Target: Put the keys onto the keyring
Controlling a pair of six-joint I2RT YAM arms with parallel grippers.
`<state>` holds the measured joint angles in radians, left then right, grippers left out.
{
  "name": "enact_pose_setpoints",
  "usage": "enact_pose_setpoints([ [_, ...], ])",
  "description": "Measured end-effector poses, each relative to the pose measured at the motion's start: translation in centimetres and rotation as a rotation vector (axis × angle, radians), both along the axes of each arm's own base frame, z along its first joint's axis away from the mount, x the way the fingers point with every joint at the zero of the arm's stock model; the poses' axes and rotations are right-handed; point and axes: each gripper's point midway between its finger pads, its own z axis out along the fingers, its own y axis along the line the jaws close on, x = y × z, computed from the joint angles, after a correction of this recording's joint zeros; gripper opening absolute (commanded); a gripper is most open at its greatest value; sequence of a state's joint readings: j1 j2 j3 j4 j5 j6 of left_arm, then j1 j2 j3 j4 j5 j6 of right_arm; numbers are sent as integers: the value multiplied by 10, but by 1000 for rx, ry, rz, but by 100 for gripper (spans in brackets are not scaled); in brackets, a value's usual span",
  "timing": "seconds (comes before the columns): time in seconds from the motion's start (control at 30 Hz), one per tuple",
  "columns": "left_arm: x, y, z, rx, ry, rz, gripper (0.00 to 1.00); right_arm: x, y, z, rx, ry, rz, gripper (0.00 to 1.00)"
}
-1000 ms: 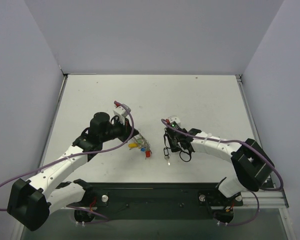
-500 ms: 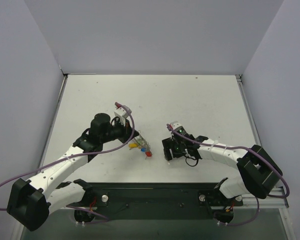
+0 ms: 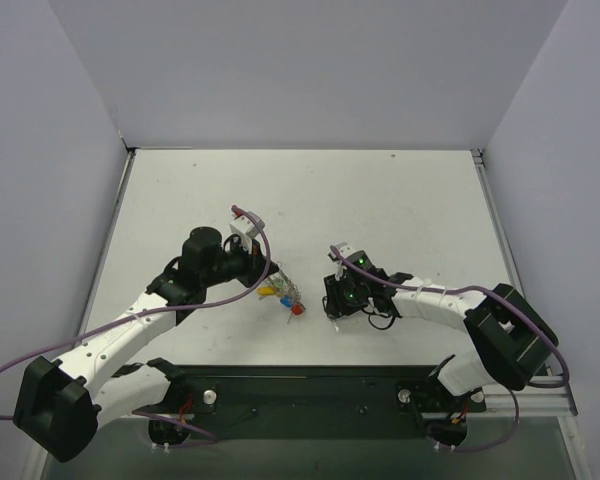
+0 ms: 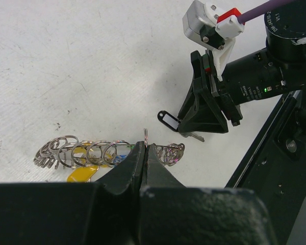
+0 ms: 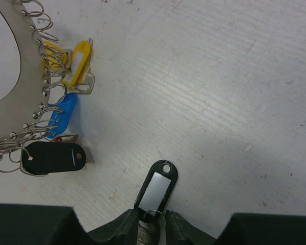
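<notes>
Between the tips of the left gripper (image 4: 145, 151), whose jaws are pressed fully together, a thin wire loop of the keyring (image 4: 56, 152) is pinched, and the rest of its coils trail off to either side of those jaws above the table (image 4: 92, 61). The left wrist view shows this grip plainly, with a yellow key (image 4: 81, 174) showing just below the coils to the left of the jaws. From overhead the ring and its keys shrink to a small coloured cluster just past the left fingertips, with a red key (image 3: 297, 310) at the end nearer the right gripper (image 3: 333, 303). The right wrist view shows what that cluster holds: the grey band curves well off to the upper left of the right jaws, and its wire loops carry the yellow key, a blue key (image 5: 61, 115) and a second black key (image 5: 53, 157). Directly ahead of the right jaws lies the loose black key (image 5: 155, 186), its head with a pale window pointing away from them, apart from the ring. Its small ring and blade end sit in the narrow gap between the two fingertips (image 5: 128, 224). The right jaws stand only a little apart around that end, and I cannot tell whether they actually bear on it.
</notes>
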<state>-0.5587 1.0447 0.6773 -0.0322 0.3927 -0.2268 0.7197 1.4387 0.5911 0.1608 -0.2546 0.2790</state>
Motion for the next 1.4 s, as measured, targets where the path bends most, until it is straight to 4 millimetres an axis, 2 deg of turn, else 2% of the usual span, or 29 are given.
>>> enact_pose_setpoints([
  [0.1, -1, -1, 0, 1, -2, -5, 0, 0, 0, 0, 0, 1, 0, 26],
  [0.23, -1, -1, 0, 1, -2, -6, 0, 0, -1, -1, 1, 4, -1, 13],
  [0.3, -1, -1, 0, 1, -2, -6, 0, -1, 0, 0, 6, 8, 5, 10],
  [0.63, -2, -2, 0, 2, -2, -11, 0, -9, 11, 18, 86, 4, 65, 5],
  [0.67, -2, -2, 0, 2, -2, -11, 0, -10, 12, 21, 95, 2, 73, 6],
  [0.77, -2, -2, 0, 2, -2, -9, 0, -12, 14, 24, 108, 1, 88, 30],
  [0.8, -2, -2, 0, 3, -2, -8, 0, -12, 14, 24, 107, 2, 89, 45],
  [0.9, -2, -2, 0, 3, -2, -8, 0, -12, 12, 23, 95, -2, 96, 59],
  [1.03, -2, -2, 0, 3, -3, -9, 0, -10, 9, 20, 76, -12, 95, 61],
  [1.2, -2, -2, 0, 4, -4, -10, 0, -7, 3, 5, 19, 8, 71, 59],
  [1.4, -3, -3, -1, 6, -6, -14, 0, 4, 11, 4, 1, -2, 70, 45],
])
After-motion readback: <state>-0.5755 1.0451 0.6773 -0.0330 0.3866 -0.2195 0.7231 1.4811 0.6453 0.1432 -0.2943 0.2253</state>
